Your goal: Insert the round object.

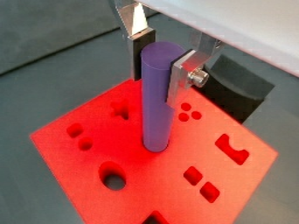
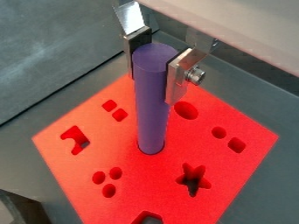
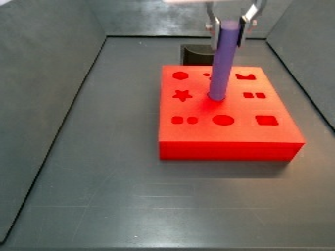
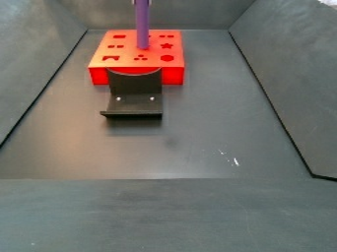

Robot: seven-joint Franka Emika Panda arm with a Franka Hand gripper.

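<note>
A: Nearest item in a side view?

B: The dark grey curved holder point(image 4: 132, 100), on the dark floor point(image 4: 211, 138) just in front of the red block point(image 4: 136, 67). The bin walls point(image 4: 39, 94) slope up on either side. The same holder shows as a black shape point(image 1: 239, 92) behind the block's far corner in a wrist view.

A: Anything obstructing the block's top?

B: Only the peg. The round object point(image 3: 222, 63), a long purple cylinder, stands nearly upright over the block with a slight lean, upper end in the gripper point(image 3: 230, 14). Its lower end meets the red surface near the middle of the block, beside the star cutout point(image 3: 183, 95). In both wrist views the tip point(image 1: 156, 145) sits at the surface; whether it is inside a hole or resting on top, cannot tell.

A: Gripper state?

B: Clenched on the round object. The silver finger plates point(image 1: 184, 74) with dark pads press the cylinder's upper part from two sides point(image 2: 184, 74).

A: Block cutouts?

B: All visible ones empty: a round hole point(image 1: 114, 179), small squares point(image 1: 201, 184), a notched slot point(image 1: 235, 146), the star point(image 2: 191, 179), a three-dot cluster point(image 2: 107, 178), an oval point(image 2: 186, 109).

A: Farthest?

B: The back wall point(image 3: 157, 18) behind the block.
</note>
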